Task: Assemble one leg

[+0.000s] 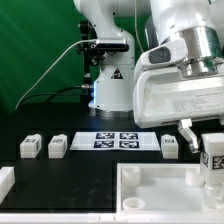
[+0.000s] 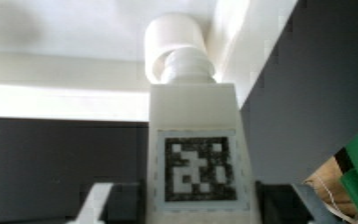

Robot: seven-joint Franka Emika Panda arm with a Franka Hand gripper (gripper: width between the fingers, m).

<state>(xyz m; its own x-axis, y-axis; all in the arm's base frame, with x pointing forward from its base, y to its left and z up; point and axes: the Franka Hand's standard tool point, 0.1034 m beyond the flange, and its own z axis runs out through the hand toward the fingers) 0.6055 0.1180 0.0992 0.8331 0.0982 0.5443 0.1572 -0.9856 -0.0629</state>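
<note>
My gripper is shut on a leg, a stubby white block with a black-and-white tag, and holds it upright over the exterior view's right corner of the large white tray-like piece. In the wrist view the held leg fills the middle between my two fingers, its round threaded end pointing away toward the white tray surface. My gripper also shows in the wrist view. Three more legs lie on the black table: two at the exterior view's left, one at its right.
The marker board lies flat between the loose legs. A white part sits at the exterior view's left edge. The robot base and cables stand behind against a green backdrop.
</note>
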